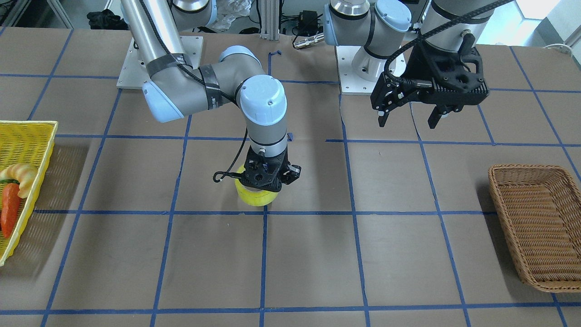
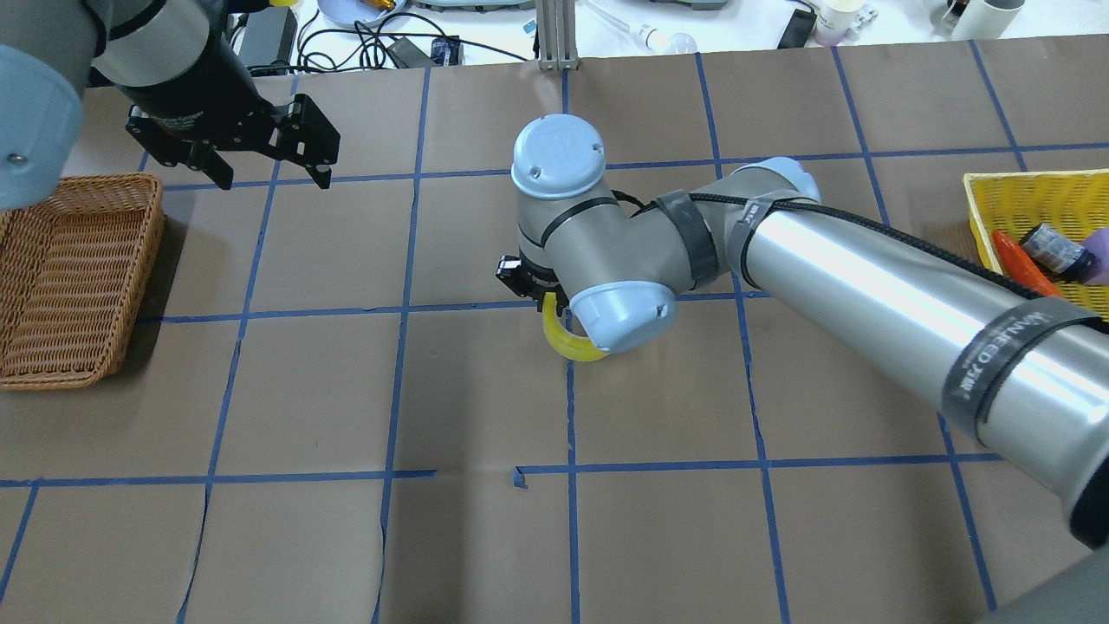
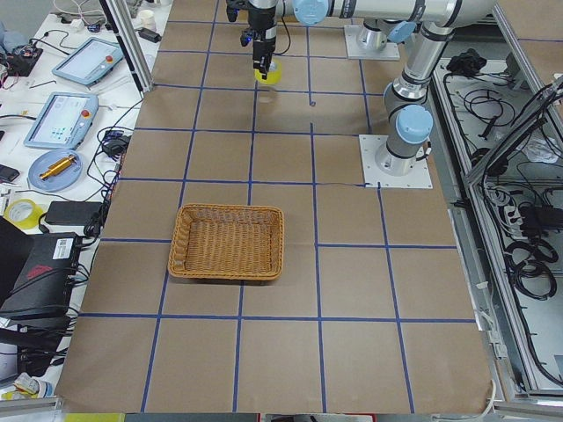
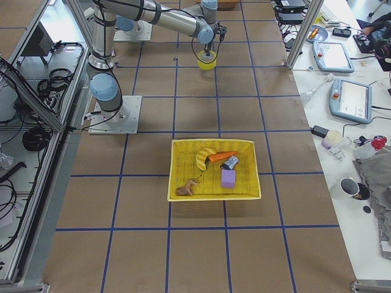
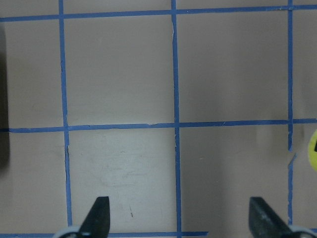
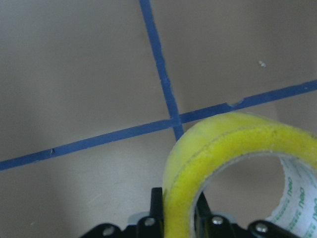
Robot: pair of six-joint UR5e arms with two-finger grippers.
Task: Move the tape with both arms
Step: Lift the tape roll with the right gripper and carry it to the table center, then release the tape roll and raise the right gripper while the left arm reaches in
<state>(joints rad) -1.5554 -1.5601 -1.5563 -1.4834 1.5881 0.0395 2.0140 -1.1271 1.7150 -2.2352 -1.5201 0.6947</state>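
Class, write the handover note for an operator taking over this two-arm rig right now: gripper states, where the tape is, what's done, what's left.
Right gripper: shut on the tape roll, clamping its wall, mid-table. The roll is lifted clear of the table.
Left gripper: open, empty, hovering well apart, nearer the wicker basket.
Done: the right arm has grasped the roll.
Left: setting the roll down mid-table.
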